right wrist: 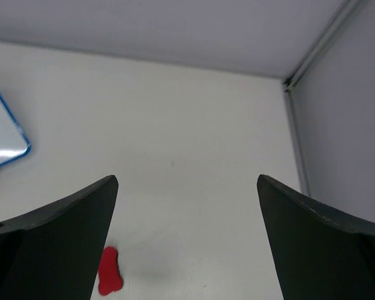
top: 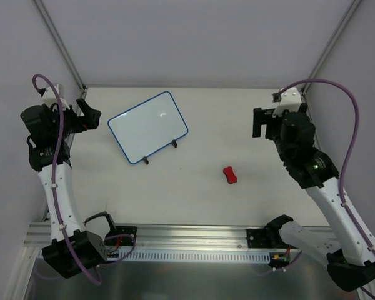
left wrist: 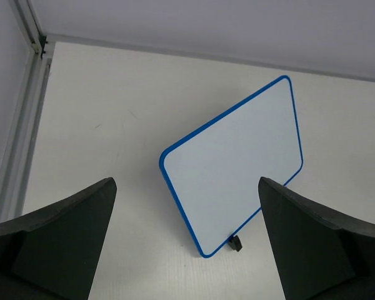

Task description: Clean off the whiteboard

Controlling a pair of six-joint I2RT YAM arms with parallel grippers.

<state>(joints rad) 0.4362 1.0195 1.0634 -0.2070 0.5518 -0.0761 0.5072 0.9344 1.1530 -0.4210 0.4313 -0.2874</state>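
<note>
- Top external view
  - Bench (top: 206,112): pale, matt surface carrying every item below.
  - Whiteboard (top: 148,127): white face, thin blue rim, rounded corners. It sits at about 10 o'clock from the bench centre and is turned askew. Two black clip feet (top: 175,144) are on its near long edge.
  - Eraser (top: 230,175): small, red, bone-shaped. It lies on the bench at about 4 o'clock from the whiteboard, well apart from it.
  - Left hand (top: 90,115): at 9 o'clock from the whiteboard, near its short edge and not touching it.
  - Right hand (top: 259,122): at 3 o'clock from the whiteboard, well apart from it, with the eraser at about 7 o'clock from this hand.
- Left wrist view
  - Left hand (left wrist: 187,181): fingers (left wrist: 69,244) spread wide, with nothing between them.
  - Whiteboard (left wrist: 237,162): ahead of the fingers, towards 1 o'clock, face plain white. One clip foot (left wrist: 236,242) shows at its lower edge.
- Right wrist view
  - Right hand (right wrist: 187,181): fingers (right wrist: 319,244) spread wide, grasping nothing.
  - Eraser (right wrist: 109,270): at 7 o'clock in the view, just beside the left finger and free on the bench.
  - Whiteboard (right wrist: 3,134): only one blue-rimmed corner shows, at 9 o'clock.
</note>
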